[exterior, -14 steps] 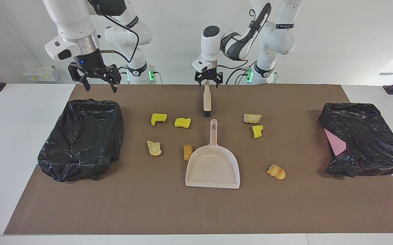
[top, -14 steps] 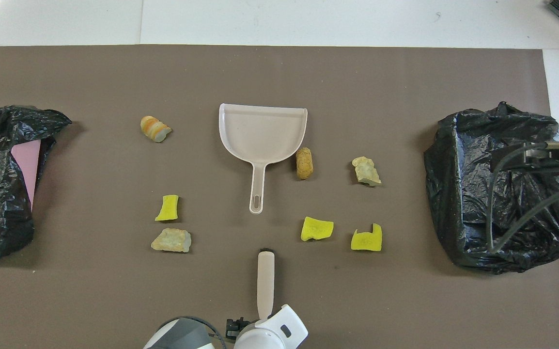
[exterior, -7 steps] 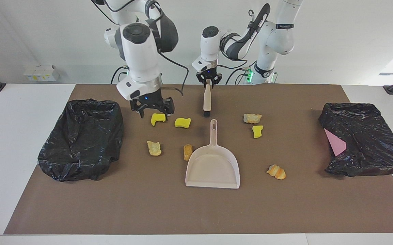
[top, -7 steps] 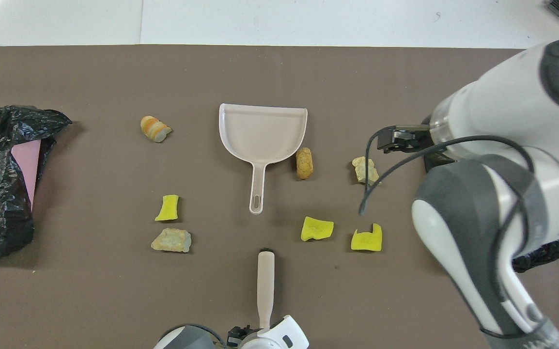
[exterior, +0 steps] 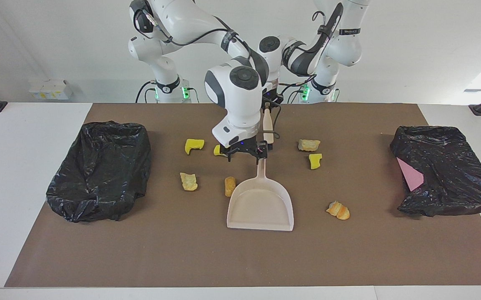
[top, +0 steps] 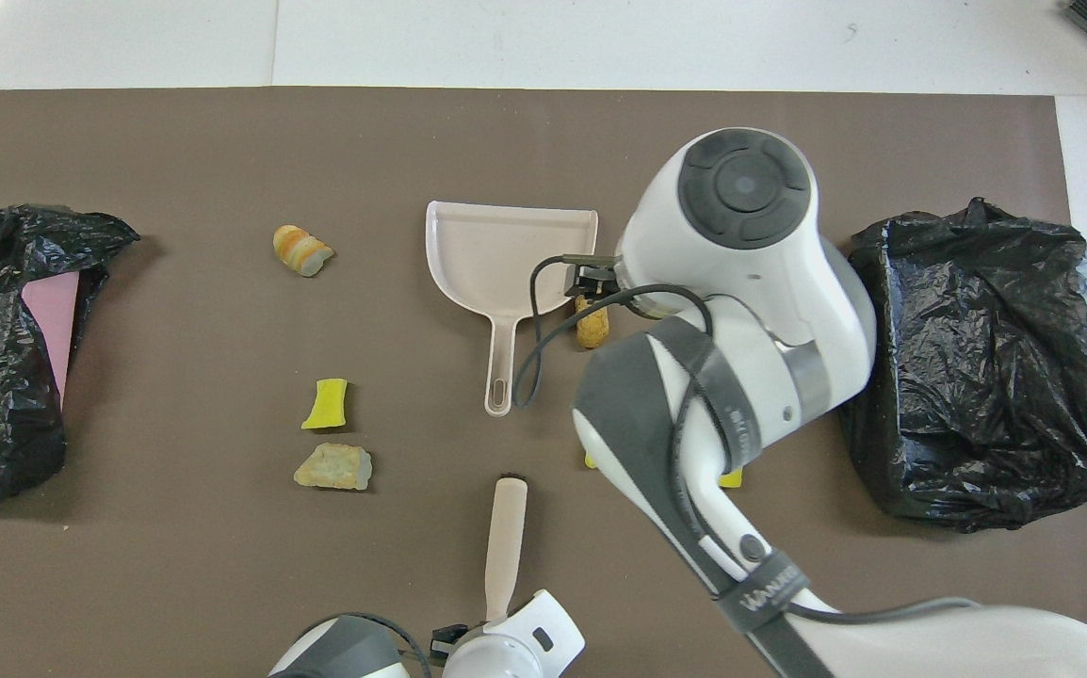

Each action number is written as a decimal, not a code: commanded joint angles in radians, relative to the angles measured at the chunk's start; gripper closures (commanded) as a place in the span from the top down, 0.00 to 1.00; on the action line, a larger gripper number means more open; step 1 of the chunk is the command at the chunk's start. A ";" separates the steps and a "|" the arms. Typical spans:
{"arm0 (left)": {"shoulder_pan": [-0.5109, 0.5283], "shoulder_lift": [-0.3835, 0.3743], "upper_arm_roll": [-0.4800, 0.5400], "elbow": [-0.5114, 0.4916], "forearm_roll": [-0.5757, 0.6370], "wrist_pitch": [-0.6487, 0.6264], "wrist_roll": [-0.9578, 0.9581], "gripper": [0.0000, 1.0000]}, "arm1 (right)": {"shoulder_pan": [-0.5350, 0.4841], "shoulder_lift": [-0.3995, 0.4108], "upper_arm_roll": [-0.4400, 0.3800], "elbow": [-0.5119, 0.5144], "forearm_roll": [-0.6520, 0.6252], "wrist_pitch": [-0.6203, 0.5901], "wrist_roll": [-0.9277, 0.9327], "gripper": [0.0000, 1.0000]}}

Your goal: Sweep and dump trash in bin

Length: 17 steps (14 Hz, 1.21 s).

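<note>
Brush (exterior: 268,127), smooth beige handle with dark bristle tip, is clamped by the left gripper (exterior: 267,109) near the mat's (exterior: 182,258) robot-side edge. Right gripper (exterior: 244,155), fingers spread, is poised over the glossy beige dustpan (exterior: 261,204) rim. Spongy yellow and crusty tan trash (exterior: 189,181) is scattered mid-mat between two crinkled black-bagged bins (exterior: 98,171).

Yellow and tan-orange trash (exterior: 189,181); beige dustpan (exterior: 260,208); black bin bags (exterior: 98,168); brown mat (exterior: 207,258).
</note>
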 commanded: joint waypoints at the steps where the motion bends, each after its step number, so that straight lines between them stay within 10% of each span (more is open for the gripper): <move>1: 0.071 -0.037 -0.006 -0.003 0.017 -0.093 -0.013 0.00 | 0.024 0.106 -0.002 0.094 -0.012 0.025 0.030 1.00; 10: 0.173 -0.048 -0.008 -0.007 0.017 -0.200 -0.241 0.00 | 0.062 0.133 0.002 0.034 -0.010 0.082 0.030 1.00; 15: 0.308 -0.052 -0.006 0.048 0.017 -0.214 -0.317 0.00 | 0.027 0.082 0.000 -0.015 0.008 0.068 0.025 0.17; 17: 0.367 -0.078 -0.005 0.089 0.017 -0.277 -0.320 0.00 | 0.019 0.065 0.000 -0.026 0.008 0.073 0.021 0.00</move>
